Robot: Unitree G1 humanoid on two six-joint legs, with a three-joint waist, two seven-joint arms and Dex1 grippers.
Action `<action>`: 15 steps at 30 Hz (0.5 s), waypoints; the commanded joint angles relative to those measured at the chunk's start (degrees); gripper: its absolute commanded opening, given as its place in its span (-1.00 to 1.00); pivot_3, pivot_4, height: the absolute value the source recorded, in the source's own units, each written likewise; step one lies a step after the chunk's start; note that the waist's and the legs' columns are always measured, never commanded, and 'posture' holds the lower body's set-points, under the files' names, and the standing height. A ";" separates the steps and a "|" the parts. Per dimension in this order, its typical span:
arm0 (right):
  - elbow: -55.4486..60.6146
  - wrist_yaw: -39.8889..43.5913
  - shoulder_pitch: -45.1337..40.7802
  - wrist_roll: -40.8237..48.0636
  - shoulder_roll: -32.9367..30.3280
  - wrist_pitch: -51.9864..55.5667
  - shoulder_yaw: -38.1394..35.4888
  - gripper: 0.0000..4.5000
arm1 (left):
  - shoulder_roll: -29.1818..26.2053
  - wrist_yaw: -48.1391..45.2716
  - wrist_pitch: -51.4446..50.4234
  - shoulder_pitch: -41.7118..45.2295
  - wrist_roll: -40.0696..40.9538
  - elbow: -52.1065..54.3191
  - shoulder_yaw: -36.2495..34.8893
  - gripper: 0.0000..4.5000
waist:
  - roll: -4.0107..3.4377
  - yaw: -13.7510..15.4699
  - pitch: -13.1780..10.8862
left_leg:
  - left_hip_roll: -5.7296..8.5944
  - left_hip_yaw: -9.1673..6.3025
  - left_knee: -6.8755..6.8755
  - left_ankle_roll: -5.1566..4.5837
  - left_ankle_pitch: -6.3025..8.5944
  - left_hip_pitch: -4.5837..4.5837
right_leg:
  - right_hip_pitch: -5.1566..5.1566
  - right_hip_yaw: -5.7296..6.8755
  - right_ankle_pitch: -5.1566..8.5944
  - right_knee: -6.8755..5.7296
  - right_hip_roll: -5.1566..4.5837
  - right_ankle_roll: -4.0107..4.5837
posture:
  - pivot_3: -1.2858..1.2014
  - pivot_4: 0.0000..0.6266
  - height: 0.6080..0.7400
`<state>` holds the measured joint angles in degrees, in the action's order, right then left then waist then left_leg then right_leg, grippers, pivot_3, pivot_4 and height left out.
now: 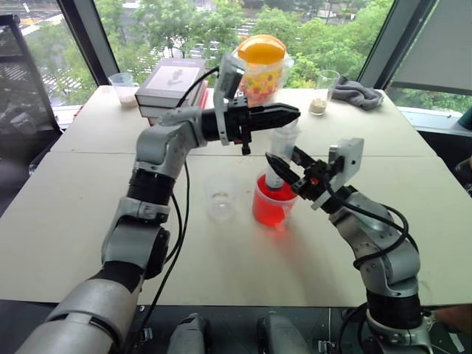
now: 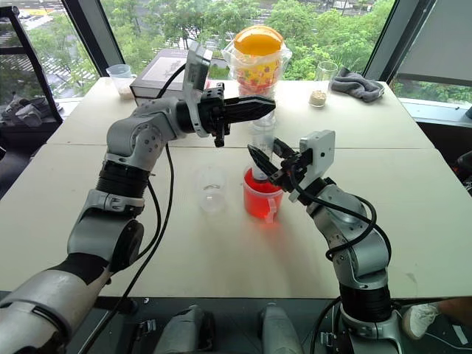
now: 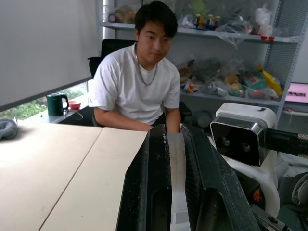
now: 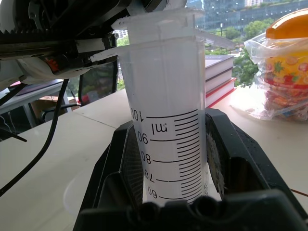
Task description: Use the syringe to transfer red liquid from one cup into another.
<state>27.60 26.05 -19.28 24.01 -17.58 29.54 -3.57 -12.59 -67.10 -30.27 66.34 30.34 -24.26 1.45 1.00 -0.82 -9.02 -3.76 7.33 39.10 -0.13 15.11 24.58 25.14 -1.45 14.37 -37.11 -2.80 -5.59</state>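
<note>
At the far side of the desk (image 1: 88, 221) I see a stack of books (image 1: 171, 87), and next to it a clear bag of colourful snacks with an orange lid (image 1: 262, 65). A small cup with white powder (image 1: 124, 89) stands at the far left corner, and a tall glass with beige grains (image 1: 323, 91) stands beside a crumpled grey cloth (image 1: 357, 93) on the right. I can also see a person in a white T-shirt (image 3: 139, 89) sitting at the desk, with a green kettle (image 3: 57, 103) by the window and full shelves (image 3: 231, 72) behind.
</note>
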 commanded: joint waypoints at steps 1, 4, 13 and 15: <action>2.10 0.14 0.75 1.24 -0.45 0.24 0.47 -0.37 | 0.43 0.37 2.49 3.95 0.39 0.72 -1.73 -0.99 | 0.00 0.00 0.00 | 0.00 0.00 0.00 0.00 0.00 0.00 | 0.00 0.00 0.00 0.01 0.00 0.00 | 0.03 -0.52 1.00; 2.16 0.08 1.09 1.51 -0.49 0.57 0.81 -0.37 | 0.54 0.76 2.55 4.75 0.64 0.29 -2.38 -0.99 | 0.00 -0.02 0.00 | 0.00 0.00 0.00 0.00 0.00 0.00 | 0.00 0.00 0.00 0.01 0.00 0.00 | 0.03 -0.52 1.00; 1.68 0.16 2.30 2.18 -0.66 0.84 1.57 -0.37 | 0.43 1.69 3.89 6.65 0.59 -0.79 -3.51 -0.99 | 0.00 0.00 0.00 | 0.00 0.00 0.00 0.00 0.00 0.00 | 0.00 0.00 0.00 0.00 0.00 0.00 | 0.03 -0.52 1.00; 1.79 0.14 2.58 2.25 -0.67 0.90 1.73 -0.37 | 0.39 1.83 4.12 6.81 0.61 -0.77 -3.67 -0.99 | 0.00 -0.01 0.00 | 0.00 0.00 0.00 0.00 0.00 0.00 | 0.00 0.00 0.00 0.00 0.00 0.00 | 0.03 -0.52 1.00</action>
<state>28.07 25.16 -18.09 25.54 -17.62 29.55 -3.75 -11.93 -67.10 -29.40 68.61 29.95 -26.84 1.44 1.01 -0.83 -9.03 -3.77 7.33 39.10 -0.13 15.11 24.58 25.14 -1.45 14.37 -37.10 -2.80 -5.58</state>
